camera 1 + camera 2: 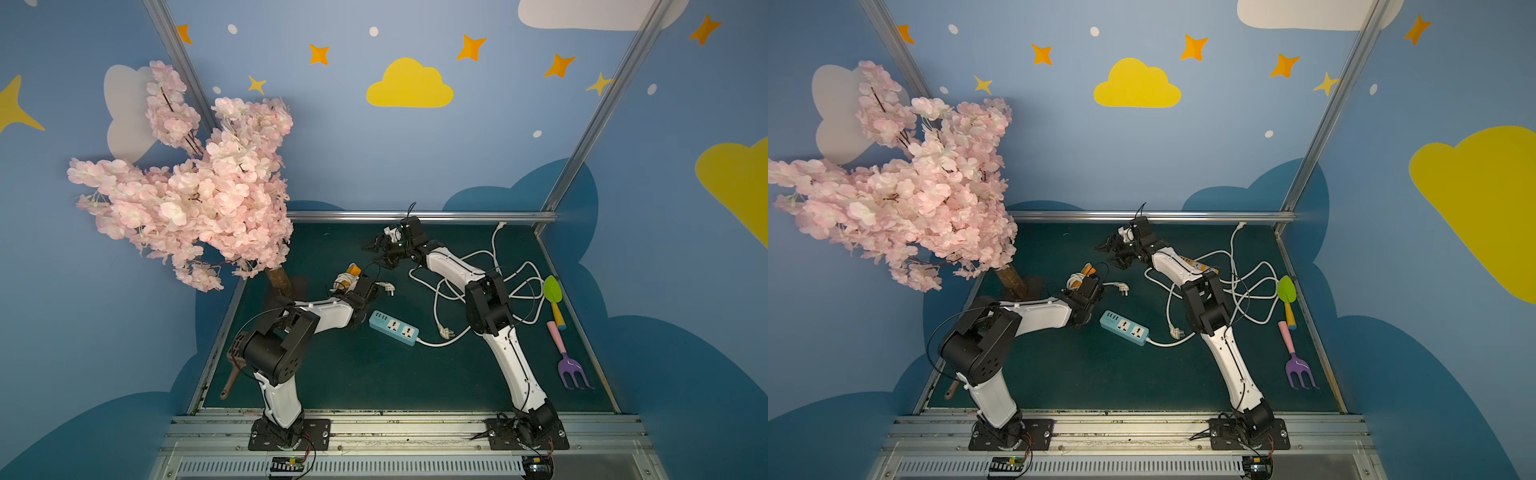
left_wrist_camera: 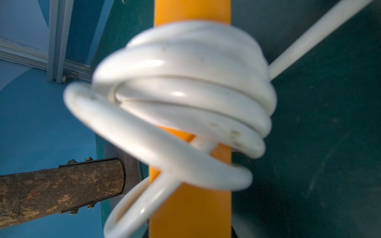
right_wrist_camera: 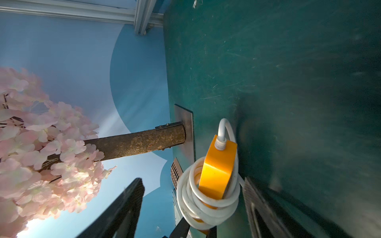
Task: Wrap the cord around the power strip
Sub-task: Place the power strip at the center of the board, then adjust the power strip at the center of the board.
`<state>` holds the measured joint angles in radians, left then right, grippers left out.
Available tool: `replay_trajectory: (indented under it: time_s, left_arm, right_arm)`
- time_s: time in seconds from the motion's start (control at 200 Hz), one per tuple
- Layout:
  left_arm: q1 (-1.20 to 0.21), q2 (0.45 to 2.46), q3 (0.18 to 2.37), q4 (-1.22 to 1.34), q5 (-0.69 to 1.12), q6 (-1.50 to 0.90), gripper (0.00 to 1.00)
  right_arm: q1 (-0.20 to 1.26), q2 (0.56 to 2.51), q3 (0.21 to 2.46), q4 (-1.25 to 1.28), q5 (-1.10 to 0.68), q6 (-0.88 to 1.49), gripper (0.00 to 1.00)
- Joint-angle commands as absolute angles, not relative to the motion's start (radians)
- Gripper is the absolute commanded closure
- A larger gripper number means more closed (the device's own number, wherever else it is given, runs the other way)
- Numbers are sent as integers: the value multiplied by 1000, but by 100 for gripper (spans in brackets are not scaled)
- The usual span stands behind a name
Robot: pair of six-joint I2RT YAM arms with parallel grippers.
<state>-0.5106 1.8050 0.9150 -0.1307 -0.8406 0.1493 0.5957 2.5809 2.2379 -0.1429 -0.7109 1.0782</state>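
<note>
Now the left pincer [image 1: 348,286] squeezes the orange power strip [image 3: 218,164] wrapped in cord [image 2: 185,99], arm bent low; the right pincer [image 1: 380,253] hangs open, arm stretched far.

The strip [image 2: 191,206] is plain orange, the cord [image 2: 185,92] coiled on it glossy white with faint grey smudges. A second strip [image 1: 393,328] is pale blue with white socket faces; loose cords [image 1: 430,344] are white. The mat [image 1: 353,374] is dark green, scuffed. The wall [image 1: 415,166] is blue with yellow and white clouds, orange stars, white dots. Blossoms [image 1: 199,187] are pink, the trunk [image 3: 134,144] mottled brown. The trowel [image 1: 552,291] is green with a yellow handle, the fork [image 1: 573,370] purple with a pink one. Arms [image 1: 513,365] are white and black
</note>
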Motion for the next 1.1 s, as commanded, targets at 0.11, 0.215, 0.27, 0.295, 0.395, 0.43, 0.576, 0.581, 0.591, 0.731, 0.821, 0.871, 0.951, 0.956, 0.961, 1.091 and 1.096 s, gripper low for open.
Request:
replay_trajectory:
  time_s: [0.11, 0.215, 0.27, 0.295, 0.395, 0.43, 0.576, 0.581, 0.591, 0.731, 0.821, 0.871, 0.951, 0.956, 0.961, 1.091, 1.096]
  left_arm:
    - [-515, 1842, 895, -248, -845, 153, 91]
    - [-520, 1844, 894, -245, -845, 155, 90]
    - [-520, 1844, 895, -246, -844, 158, 89]
    - [-521, 1844, 895, -247, -843, 159, 89]
    - [-521, 1845, 894, -246, -842, 162, 88]
    - [-522, 1846, 894, -248, -840, 164, 88]
    - [-522, 1840, 904, -265, -826, 161, 83]
    - [-522, 1840, 904, -267, -826, 160, 83]
    - [-522, 1839, 904, -269, -824, 159, 82]
    - [-523, 1822, 915, -297, -793, 147, 70]
    - [-526, 1809, 927, -327, -774, 132, 62]
    - [-525, 1796, 931, -344, -767, 124, 59]
    - [-526, 1770, 931, -358, -746, 118, 53]
    - [-525, 1770, 931, -359, -745, 118, 53]
    - [-524, 1768, 931, -361, -743, 117, 53]
    - [-525, 1725, 965, -446, -677, 87, 38]
    - [-525, 1723, 966, -452, -672, 85, 37]
  right_arm:
    - [634, 2717, 2400, -211, -729, 1133, 21]
    - [654, 2767, 2466, -216, -714, 1145, 19]
    - [664, 2792, 2495, -220, -707, 1156, 18]
    - [669, 2802, 2507, -223, -703, 1162, 18]
    - [683, 2835, 2539, -221, -688, 1187, 17]
    - [688, 2843, 2543, -216, -679, 1193, 17]
    - [701, 2867, 2545, -193, -651, 1219, 20]
    - [701, 2868, 2546, -192, -650, 1219, 20]
    - [701, 2868, 2546, -191, -648, 1221, 21]
    - [700, 2844, 2439, -62, -622, 1268, 42]
    - [697, 2813, 2365, 19, -596, 1274, 55]
    - [698, 2799, 2345, 38, -580, 1261, 58]
    - [696, 2782, 2304, 88, -558, 1250, 62]
    - [696, 2782, 2301, 92, -556, 1250, 63]
    - [696, 2782, 2301, 96, -555, 1250, 63]
    - [695, 2763, 2211, 252, -523, 1261, 69]
    - [695, 2761, 2207, 256, -522, 1261, 69]
